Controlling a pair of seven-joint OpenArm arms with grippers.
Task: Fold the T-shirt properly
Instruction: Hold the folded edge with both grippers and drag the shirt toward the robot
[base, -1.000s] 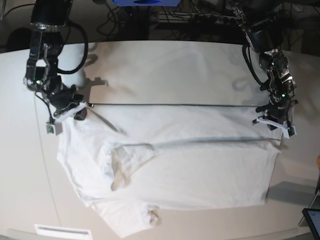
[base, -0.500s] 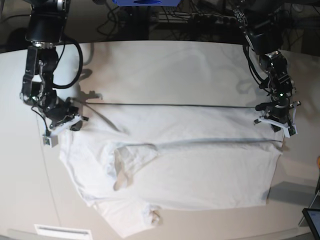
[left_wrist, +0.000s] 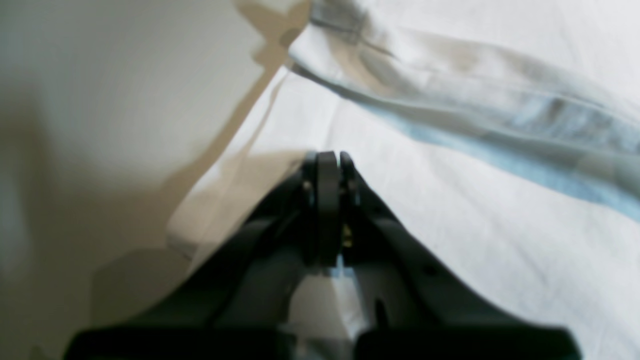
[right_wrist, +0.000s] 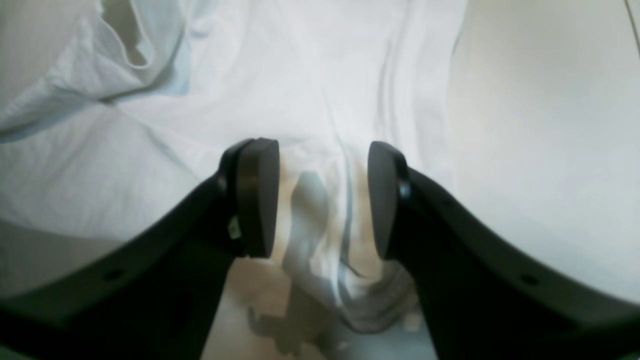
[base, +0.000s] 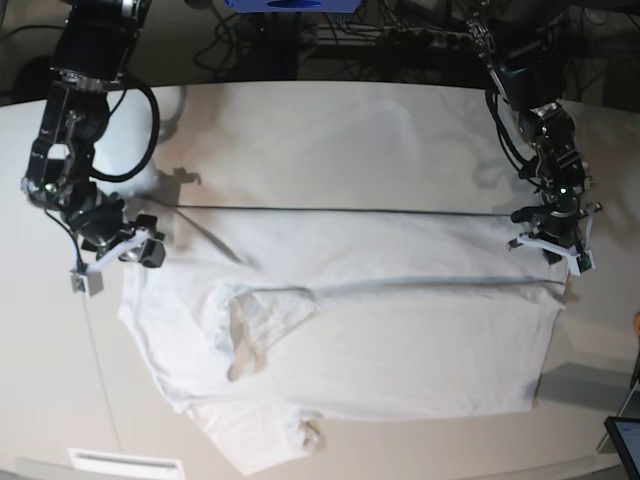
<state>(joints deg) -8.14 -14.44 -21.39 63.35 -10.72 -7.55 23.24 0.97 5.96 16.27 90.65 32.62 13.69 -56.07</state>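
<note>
The T-shirt (base: 340, 330) lies spread across the centre and lower half of the base view on the off-white tabletop (base: 330, 130), its far edge forming a straight line from centre left to centre right. A sleeve (base: 258, 325) is folded inward at lower centre-left.

Right gripper (right_wrist: 322, 197): the jaws stand apart, with bunched cloth lying between and below them but not clamped. In the base view this gripper (base: 130, 248) sits at centre left, just at the shirt's left corner.

Left gripper (left_wrist: 327, 210): the jaws are pressed fully together. Whether cloth is pinched between them cannot be told from the wrist view (the tips hide the contact). In the base view it (base: 550, 240) sits at centre right over the shirt's right corner.

Handling judgement:
- The fabric is light, soft and limp; it drapes and wrinkles readily and holds no shape when lifted.
- It likely slides easily on the smooth tabletop.
- The best hold is on hemmed edges and corners, where doubled cloth gives the jaws more to bite.
- A single-corner lift is likely to skew the fold; two matched corners should be raised together.
</note>
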